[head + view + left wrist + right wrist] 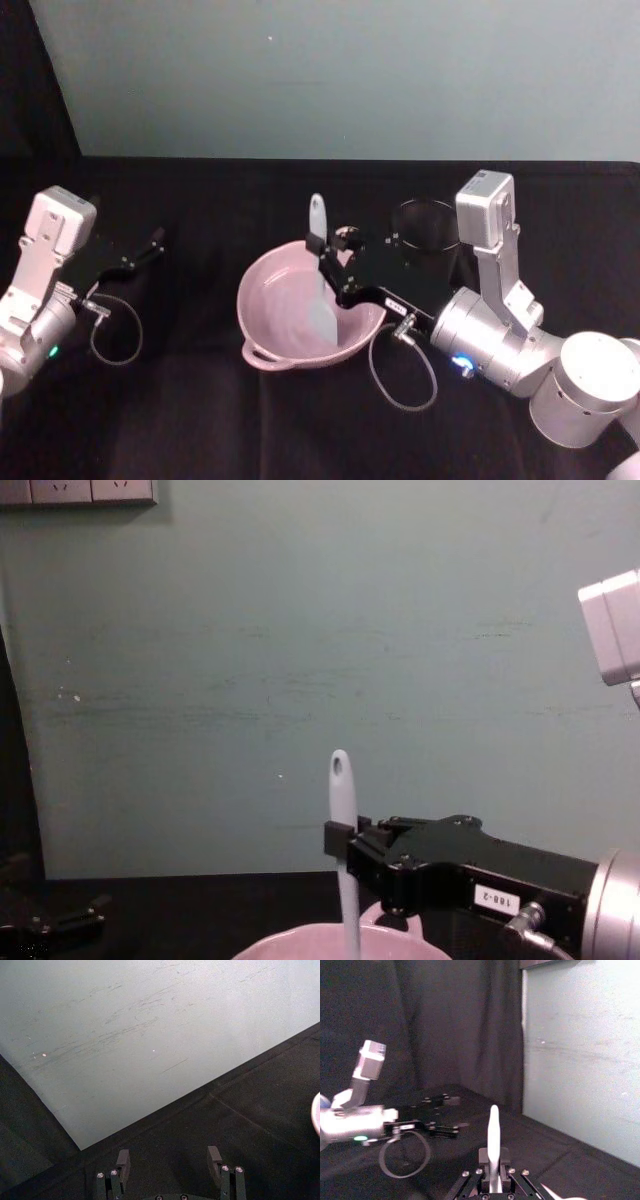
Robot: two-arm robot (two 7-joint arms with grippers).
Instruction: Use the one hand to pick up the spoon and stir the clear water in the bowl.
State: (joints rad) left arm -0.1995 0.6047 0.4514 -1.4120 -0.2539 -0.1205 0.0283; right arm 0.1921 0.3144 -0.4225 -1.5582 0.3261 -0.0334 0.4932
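Note:
The pale pink bowl [272, 292] stands mid-table, its loop handle toward me. My right gripper [327, 258] reaches over the bowl's right rim and is shut on the shaft of the white spoon [319, 270]. The spoon stands nearly upright, its flat head down inside the bowl and its holed handle end up. From the chest, the spoon [343, 820] rises out of the bowl [300, 947] with the right gripper [343, 842] clamped on it. The right wrist view has the spoon [493, 1132] pinched between the jaws. My left gripper [152, 243] is parked open at the far left, seen open in its own view [169, 1161].
A black wire-mesh cup [426, 226] stands just behind the right gripper, right of the bowl. Black cloth covers the table, and a pale wall runs along its far edge. Cable loops hang under both wrists. The bowl's rim [316, 1116] shows at the left wrist view's edge.

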